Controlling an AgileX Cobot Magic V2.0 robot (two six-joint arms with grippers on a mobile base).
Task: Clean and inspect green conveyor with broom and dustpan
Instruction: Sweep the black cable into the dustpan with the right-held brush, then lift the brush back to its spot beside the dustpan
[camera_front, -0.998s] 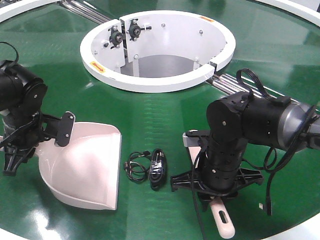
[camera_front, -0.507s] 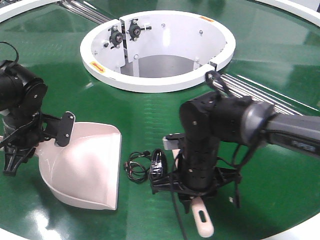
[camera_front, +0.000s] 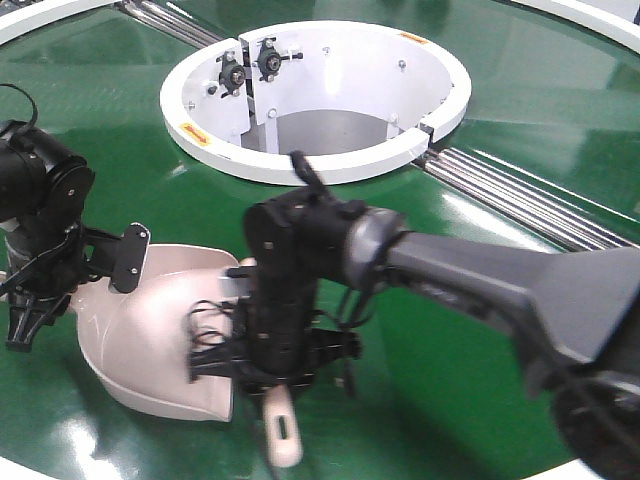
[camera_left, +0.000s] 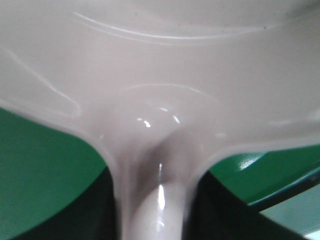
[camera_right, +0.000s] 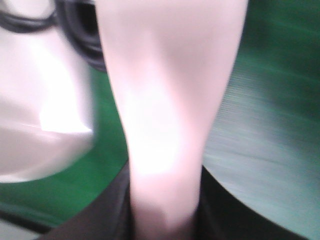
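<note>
Looked down on the green conveyor, wide and shiny, with a big white ring near the top and steel rollers off to the right of the ring. Found the dustpan lying flat on the belt at the lower left, open front turned to the right. Saw the left gripper at the back end of the dustpan. In the left wrist view, saw the dustpan filling the top, handle running down between two dark fingers squeezed tight on it.

Found the right gripper low over the belt, pointing down, just beside the front lip of the dustpan. Saw the broom in its hold, pale handle end with the slotted hole sticking out toward the near edge. Could not see the bristles, hidden under the black wrist. Spotted a thin black cord bunched up at the lip of the dustpan, maybe partly inside the scoop, but too blurry to be sure.

In the right wrist view, saw the broom handle going straight up the middle, dark fingers hugging it on both sides at the bottom, clamped on. Saw the dustpan wall to the left, the cord at the top beside it, and green belt to the right.
</note>
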